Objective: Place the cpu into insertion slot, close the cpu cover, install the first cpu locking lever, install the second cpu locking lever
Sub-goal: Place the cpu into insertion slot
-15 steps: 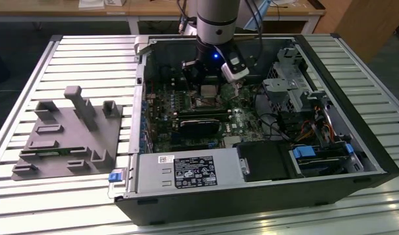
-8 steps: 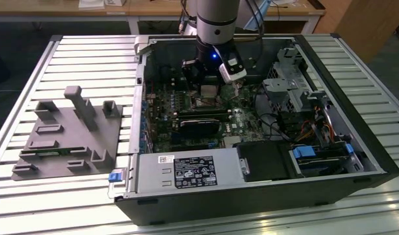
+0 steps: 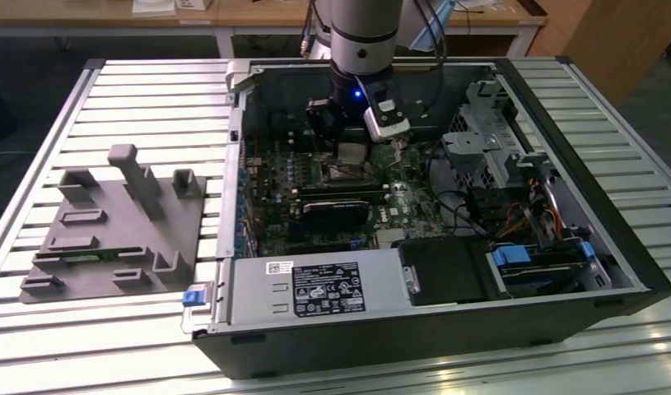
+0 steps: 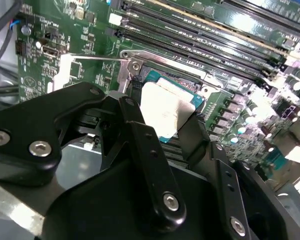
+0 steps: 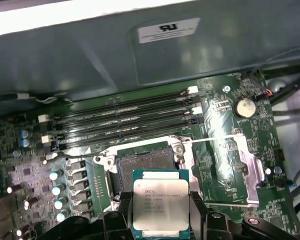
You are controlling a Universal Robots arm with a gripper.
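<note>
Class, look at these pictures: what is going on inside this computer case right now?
A robot arm reaches into an open computer case. Its gripper is shut on the cpu, holding it close over the insertion slot, whose dark centre is bare. The cpu cover lies swung open beside the slot.

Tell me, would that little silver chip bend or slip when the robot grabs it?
Probably stiff: the cpu looks flat though the gripper pinches its edges. Likely light, since it's thin. Its smooth metal top might be slippery.
</note>
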